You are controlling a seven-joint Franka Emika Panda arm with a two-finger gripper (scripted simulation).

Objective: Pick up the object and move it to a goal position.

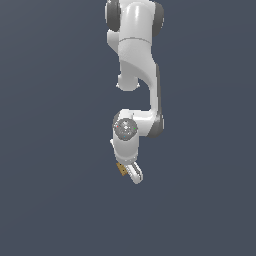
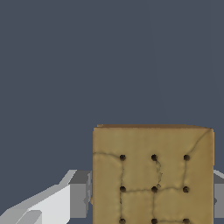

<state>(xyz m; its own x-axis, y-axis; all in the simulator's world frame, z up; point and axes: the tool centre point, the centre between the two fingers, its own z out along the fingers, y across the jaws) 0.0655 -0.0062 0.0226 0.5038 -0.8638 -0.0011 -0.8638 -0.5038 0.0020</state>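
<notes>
The object is a flat tan-brown square block (image 2: 153,175) with a grid of small dark dots. In the wrist view it fills the space between my two grey finger pads (image 2: 81,194), which press against its two sides. In the exterior view the block (image 1: 120,169) shows as a tiny tan sliver at the side of my white gripper (image 1: 128,170), below the arm's wrist. My gripper is shut on the block. No goal marker shows in either view.
The white arm (image 1: 136,60) reaches down from the exterior view's top. The flat dark blue-grey surface (image 1: 55,150) lies all around it with nothing else on it.
</notes>
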